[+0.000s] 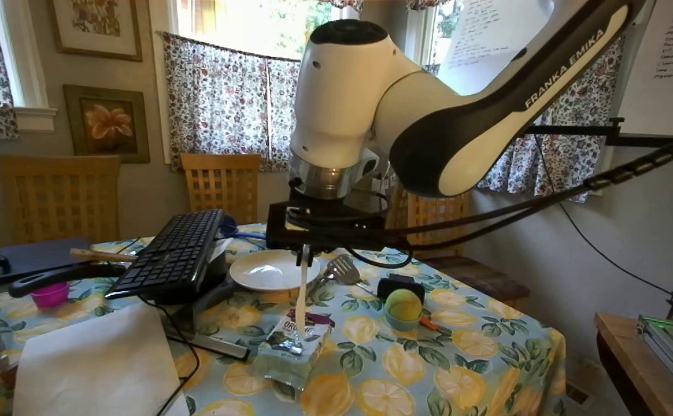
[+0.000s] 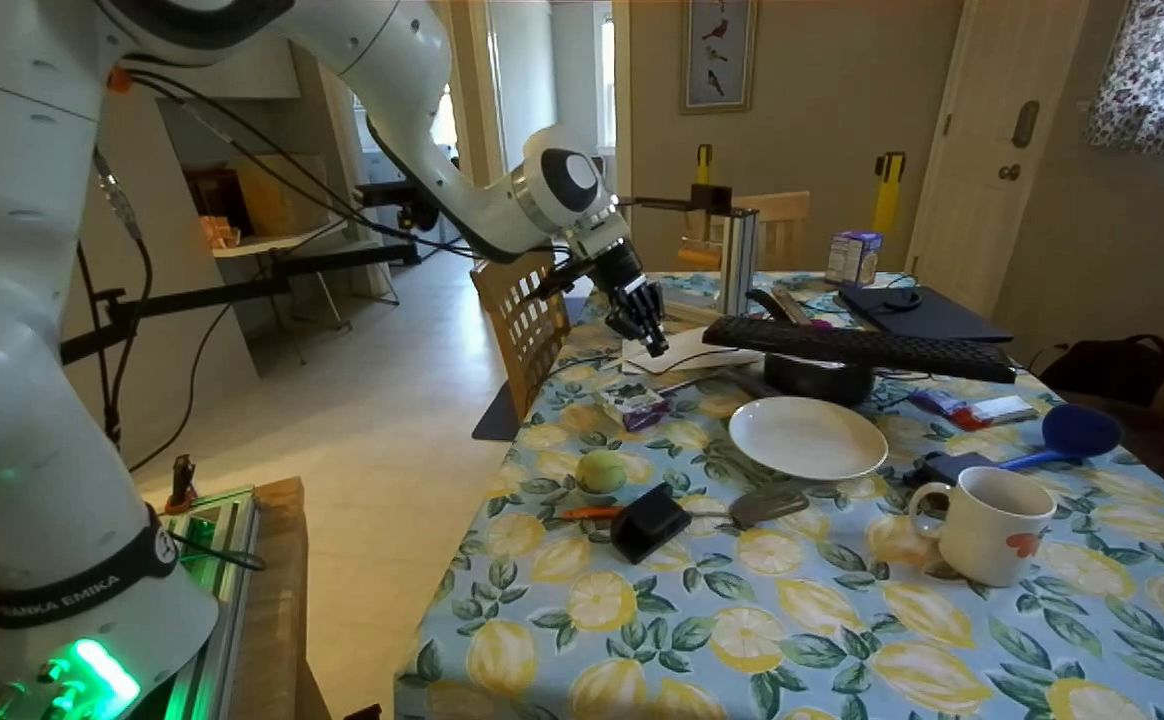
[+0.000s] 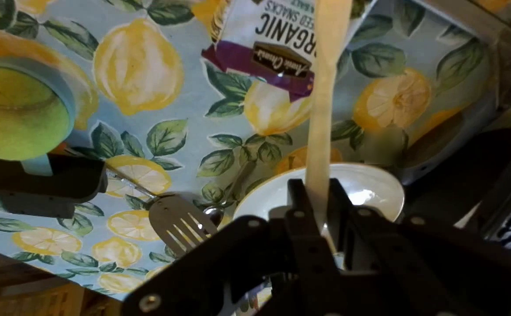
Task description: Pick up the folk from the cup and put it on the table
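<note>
We are seeing the gripper [image 3: 318, 188] nearly closed, pinching the pale fork [image 3: 322, 114] above the table [image 1: 487, 358], inside its edges. The heart-printed white mug [image 2: 987, 528] is standing near the table edge farther from the robot's base [image 2: 72, 640].

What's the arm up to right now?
A white-and-black robot arm has its black pincer closed on a long slim pale utensil; I can't tell whether it's a fork. It points down, its lower end in line with the white-and-purple snack pouch in an exterior view; whether they touch is unclear. It has not yet been released onto the cloth-covered lemon-patterned table. The white mug with a red heart stands upright there, nothing poking above its rim.
</note>
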Action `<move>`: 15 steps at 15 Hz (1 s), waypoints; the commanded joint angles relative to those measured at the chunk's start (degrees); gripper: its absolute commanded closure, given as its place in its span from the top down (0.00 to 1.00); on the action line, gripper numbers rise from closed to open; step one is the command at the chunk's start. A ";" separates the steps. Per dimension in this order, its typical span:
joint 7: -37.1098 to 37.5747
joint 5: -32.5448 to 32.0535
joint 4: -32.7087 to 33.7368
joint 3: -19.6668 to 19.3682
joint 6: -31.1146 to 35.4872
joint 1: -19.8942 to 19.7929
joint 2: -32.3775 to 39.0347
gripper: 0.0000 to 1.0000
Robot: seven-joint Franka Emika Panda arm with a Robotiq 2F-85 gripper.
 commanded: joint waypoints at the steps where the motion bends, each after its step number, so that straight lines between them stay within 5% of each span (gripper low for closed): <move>1: -1.18 0.12 -4.31 0.91 -5.12 1.49 -3.66 0.04; 6: -1.02 0.10 -0.83 1.94 -24.87 3.76 -2.26 0.04; 12: -3.00 -0.20 -2.45 4.43 -27.97 2.77 -3.85 0.04; 15: -0.30 2.19 0.40 4.11 -40.00 3.46 -2.34 0.04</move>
